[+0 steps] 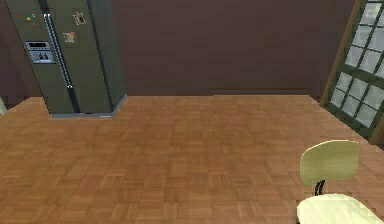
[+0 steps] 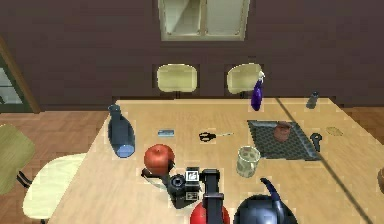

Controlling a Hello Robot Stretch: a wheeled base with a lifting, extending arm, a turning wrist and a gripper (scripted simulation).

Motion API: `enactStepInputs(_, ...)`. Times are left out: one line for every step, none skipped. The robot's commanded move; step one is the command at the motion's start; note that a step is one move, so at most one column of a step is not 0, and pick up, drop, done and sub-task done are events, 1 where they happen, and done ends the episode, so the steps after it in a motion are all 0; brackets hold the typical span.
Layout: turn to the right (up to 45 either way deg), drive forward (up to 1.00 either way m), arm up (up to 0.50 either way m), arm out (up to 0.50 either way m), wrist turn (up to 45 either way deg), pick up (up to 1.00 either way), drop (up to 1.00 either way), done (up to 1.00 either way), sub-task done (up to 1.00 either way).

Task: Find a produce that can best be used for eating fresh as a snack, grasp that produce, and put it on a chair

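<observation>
- While the dark arm [image 2: 212,192] is jutting out over the near edge of the worktop [image 2: 200,115], the gripper [image 2: 157,177] is sitting at a round red fruit [image 2: 158,156]. Whether it is grasping anything cannot be told.
- That red fruit is resting on the worktop, toward the near-left corner.
- A blue bottle [image 2: 120,132] is resting by the left edge.
- A glass [image 2: 247,160] is standing right of the fruit, and a dark mat [image 2: 268,143] carrying a brown pot [image 2: 283,130] is lying toward the right edge.
- A purple spray bottle [image 2: 257,93] is standing at the far edge, where two pale chairs [image 2: 176,78] are waiting.
- A black kettle [image 2: 262,210] is sitting at the near edge.
- Ahead, another pale chair [image 1: 330,175] is standing on the wooden floor [image 1: 180,150] — well apart from a grey fridge [image 1: 72,55].
</observation>
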Motion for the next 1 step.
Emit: enactStepInputs(0.0, 0.00, 0.10, 0.00, 0.0, 0.00, 0.00, 0.00, 0.00)
